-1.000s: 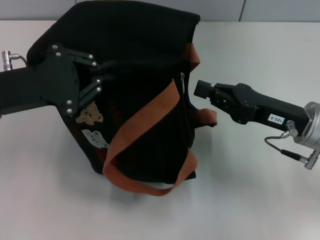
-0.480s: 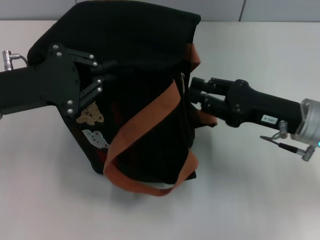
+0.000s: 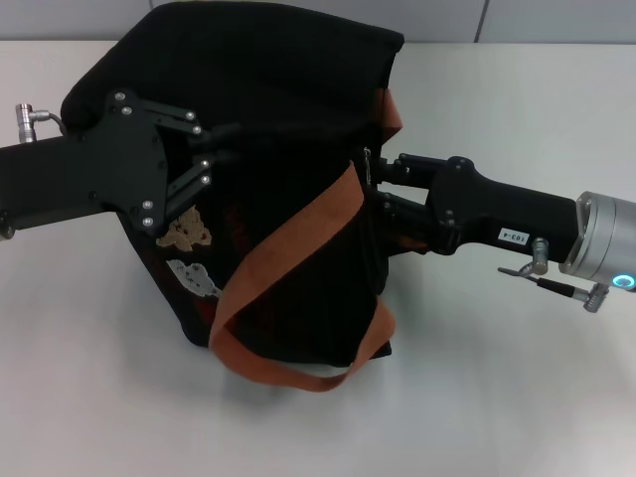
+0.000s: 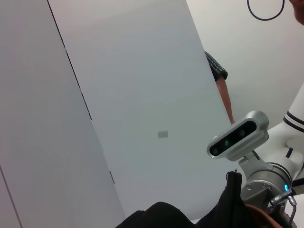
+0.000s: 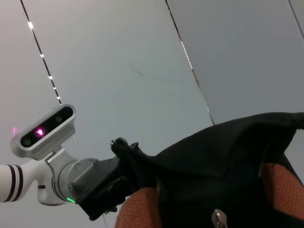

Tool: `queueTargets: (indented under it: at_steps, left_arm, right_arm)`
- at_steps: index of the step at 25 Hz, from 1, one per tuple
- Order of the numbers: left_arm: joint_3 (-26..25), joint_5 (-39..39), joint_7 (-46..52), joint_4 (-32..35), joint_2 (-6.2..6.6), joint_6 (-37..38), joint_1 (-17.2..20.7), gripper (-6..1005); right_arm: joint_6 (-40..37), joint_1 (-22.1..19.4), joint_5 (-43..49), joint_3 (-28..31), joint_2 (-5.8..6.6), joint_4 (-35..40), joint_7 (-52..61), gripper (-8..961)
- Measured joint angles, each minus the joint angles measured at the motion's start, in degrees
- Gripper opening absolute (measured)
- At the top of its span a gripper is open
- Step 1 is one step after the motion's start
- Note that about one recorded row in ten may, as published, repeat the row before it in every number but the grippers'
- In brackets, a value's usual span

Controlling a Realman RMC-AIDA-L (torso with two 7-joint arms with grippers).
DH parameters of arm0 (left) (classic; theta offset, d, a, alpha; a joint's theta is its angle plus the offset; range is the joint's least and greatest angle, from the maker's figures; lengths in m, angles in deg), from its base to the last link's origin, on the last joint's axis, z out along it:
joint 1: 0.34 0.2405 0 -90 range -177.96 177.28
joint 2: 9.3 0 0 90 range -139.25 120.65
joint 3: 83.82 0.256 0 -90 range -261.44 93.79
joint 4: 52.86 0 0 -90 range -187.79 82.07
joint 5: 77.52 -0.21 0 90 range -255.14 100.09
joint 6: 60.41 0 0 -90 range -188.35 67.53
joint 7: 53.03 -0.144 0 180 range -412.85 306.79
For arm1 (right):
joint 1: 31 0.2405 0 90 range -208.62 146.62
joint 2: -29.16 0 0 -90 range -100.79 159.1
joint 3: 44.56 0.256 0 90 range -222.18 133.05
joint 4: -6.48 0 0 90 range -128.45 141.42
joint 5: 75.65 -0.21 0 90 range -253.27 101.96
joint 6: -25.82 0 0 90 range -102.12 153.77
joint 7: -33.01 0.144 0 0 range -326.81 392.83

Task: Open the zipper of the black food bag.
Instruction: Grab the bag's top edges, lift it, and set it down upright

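The boxy black fabric food bag (image 3: 268,189), which you see from the head camera, lies in the middle of the white tabletop (image 3: 517,397) with its tan and white bear patches (image 3: 187,248) facing the left arm. One orange-brown webbing handle (image 3: 288,288) loops across the bag's face and down onto the table.

The left gripper (image 3: 214,154) comes in from the left side, and its black fingers are pinched on a fold of the bag's fabric near the upper edge. In the right wrist view you see that same gripper (image 5: 118,156) clamped on a raised tuft of black cloth.

The right gripper (image 3: 376,189) reaches in from the right, its fingertips against the bag's right edge, where the dark zipper (image 3: 370,224) runs. The small silvery metal pull (image 3: 367,156) sits just at those fingertips; the fingers are still apart, not yet closed on it. The right wrist view shows the pull (image 5: 218,219) hanging close before the camera, between two stretches of orange strap.
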Motion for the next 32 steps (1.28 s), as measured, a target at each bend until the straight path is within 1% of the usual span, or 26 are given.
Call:
queueTargets:
  at_steps: [14, 24, 29, 32]
  left_arm:
    - [0.03, -0.19, -0.09, -0.11, -0.06, -0.56, 0.09, 89]
    - [0.03, -0.22, -0.32, -1.02, 0.01, -1.54, -0.16, 89]
    - [0.03, -0.22, -0.34, -1.07, 0.03, -1.94, -0.26, 90]
    - [0.03, -0.22, -0.41, -1.31, 0.09, -1.96, -0.32, 91]
  right_arm:
    - [-0.79, -0.33, -0.19, 0.01, -0.02, -0.17, -0.02, 184]
    - [-1.65, -0.8, -0.19, 0.01, -0.02, 0.09, -0.02, 162]
    - [-1.81, -1.07, -0.19, 0.1, -0.02, 0.25, -0.09, 94]
    - [-2.01, -1.18, -0.19, 0.24, 0.05, 0.27, -0.18, 80]
